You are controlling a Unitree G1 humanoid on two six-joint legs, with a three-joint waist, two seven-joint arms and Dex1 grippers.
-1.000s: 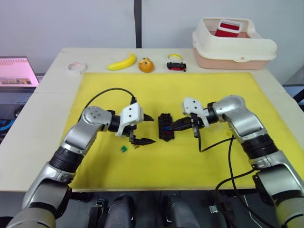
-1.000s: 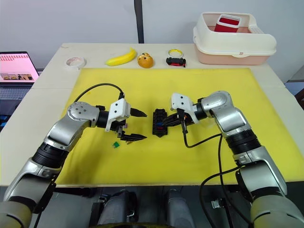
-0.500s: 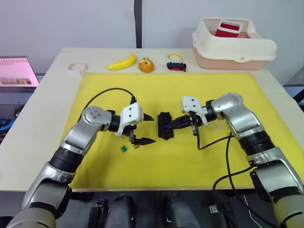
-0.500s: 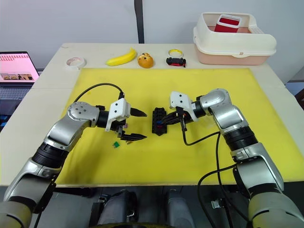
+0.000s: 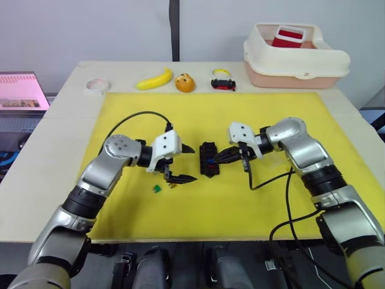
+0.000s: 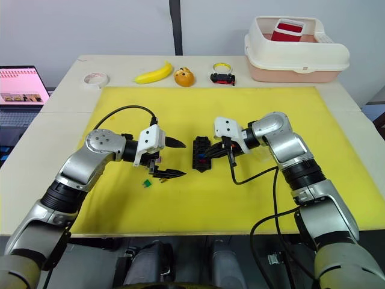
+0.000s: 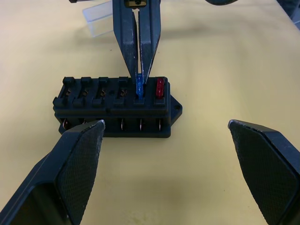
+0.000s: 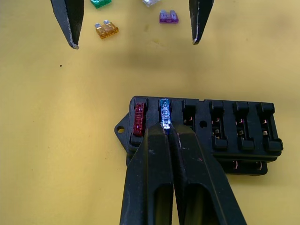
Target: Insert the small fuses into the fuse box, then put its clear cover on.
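Right wrist view gives you the closest look: the right gripper (image 8: 165, 129) has its fingers pinched together on a blue fuse (image 8: 164, 114), which stands in the second slot of the fuse box (image 8: 206, 133), right beside a red fuse (image 8: 139, 119) already seated in the end slot. You can't quite tell whether the blue one is fully down. The other slots in that row look empty.

Past the box, on the yellow mat (image 8: 56, 140), you have loose fuses: amber (image 8: 106, 30), green (image 8: 100, 3) and purple (image 8: 168, 17), with a pale one at the frame edge.

From the head, the box (image 5: 209, 159) sits mid-mat between your two arms. Your left gripper (image 5: 183, 164) is spread wide and holds nothing, hovering just beside the box, with the green fuse (image 5: 156, 188) lying near it.

In the left wrist view the clear cover (image 7: 99, 21) lies on the mat beyond the box.

At the table's far edge: tape roll (image 5: 96, 85), banana (image 5: 154, 79), orange toy (image 5: 185, 82) and cream bin (image 5: 295, 57).
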